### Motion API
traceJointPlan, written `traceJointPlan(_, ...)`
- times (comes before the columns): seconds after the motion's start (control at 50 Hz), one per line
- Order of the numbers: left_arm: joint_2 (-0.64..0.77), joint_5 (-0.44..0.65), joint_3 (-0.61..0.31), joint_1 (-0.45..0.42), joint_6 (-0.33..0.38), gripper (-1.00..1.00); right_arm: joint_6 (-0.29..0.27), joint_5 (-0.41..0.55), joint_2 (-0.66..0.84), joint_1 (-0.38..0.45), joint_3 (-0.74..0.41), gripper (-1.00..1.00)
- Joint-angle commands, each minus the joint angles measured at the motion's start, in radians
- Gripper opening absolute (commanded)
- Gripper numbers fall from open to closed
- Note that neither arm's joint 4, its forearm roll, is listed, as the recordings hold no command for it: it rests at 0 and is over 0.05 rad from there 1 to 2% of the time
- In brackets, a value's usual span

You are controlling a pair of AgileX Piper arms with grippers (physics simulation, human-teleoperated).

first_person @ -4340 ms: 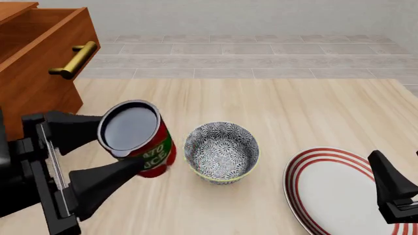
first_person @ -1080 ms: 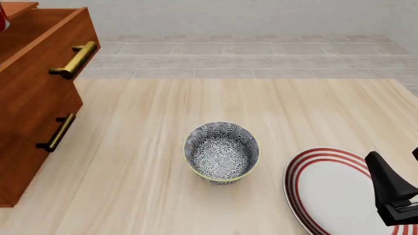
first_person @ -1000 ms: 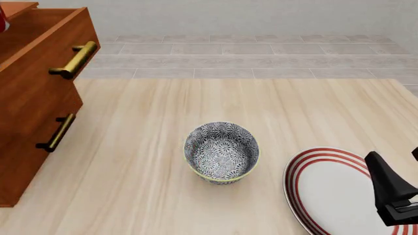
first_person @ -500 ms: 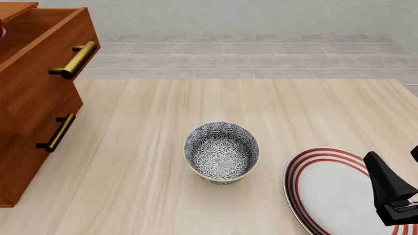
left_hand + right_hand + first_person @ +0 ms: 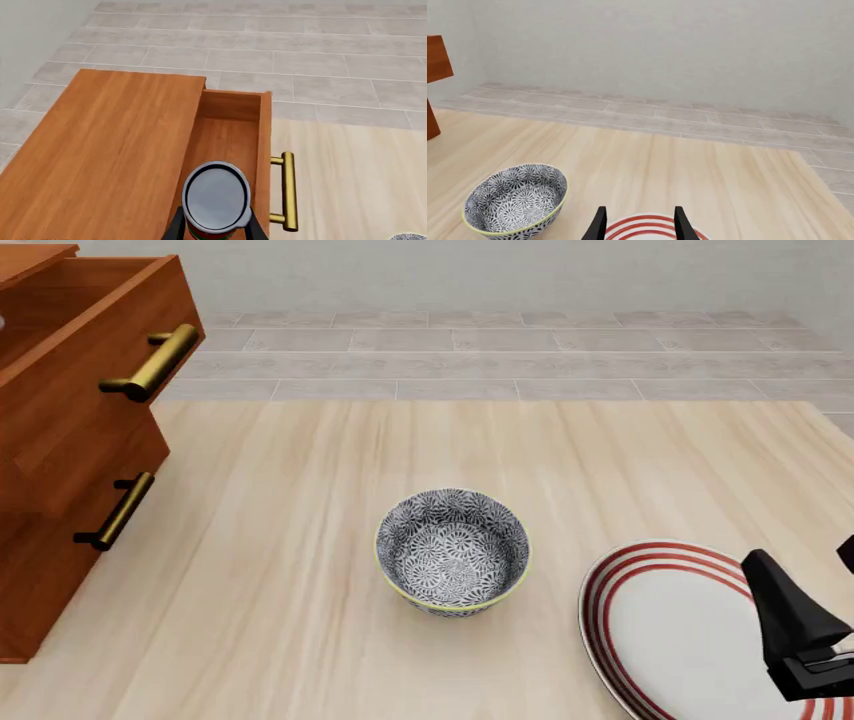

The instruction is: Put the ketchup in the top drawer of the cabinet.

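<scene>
Gone from the spot beside the patterned bowl [image 5: 453,551] on the bench [image 5: 400,640], the ketchup [image 5: 215,197] now sits between my left fingers [image 5: 175,227], which press its sides and grip it upright over the open top drawer [image 5: 230,145] of the cabinet [image 5: 107,150]. From the left wrist camera its dark grey round top faces me, with a strip of red and green label below it. Beyond my fingertips lies the drawer's bare wooden floor; the brass handle [image 5: 288,191] runs just beside the can, outside the drawer front.

I judge this the placing step: the carry is finished and the can hangs above the cavity, close to the front wall. Next I would lower it straight down, keeping clear of that front edge, then release once it rests on the drawer floor.

My right gripper [image 5: 638,220] hovers idle with its fingers spread apart, nothing between them, over the red-striped plate [image 5: 667,630], well away from the cabinet.
</scene>
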Motion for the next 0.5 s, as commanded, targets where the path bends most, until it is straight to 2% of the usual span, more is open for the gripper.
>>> traceJointPlan(0.02,0.018,-0.022,0.012,0.025,0.01,-1.0,-0.001,-0.003,0.005,0.001,0.0,1.0)
traceJointPlan(0.4,0.014,-0.026,0.023,0.008,0.017,-1.0,0.002,-0.009,0.017,0.003,0.0,1.0)
traceJointPlan(0.42,0.014,-0.026,0.022,0.009,0.018,1.0,0.002,-0.009,0.017,0.003,0.0,1.0)
traceJointPlan(0.5,0.017,-0.011,0.0,0.009,0.023,1.0,0.002,-0.011,0.02,0.004,0.0,1.0)
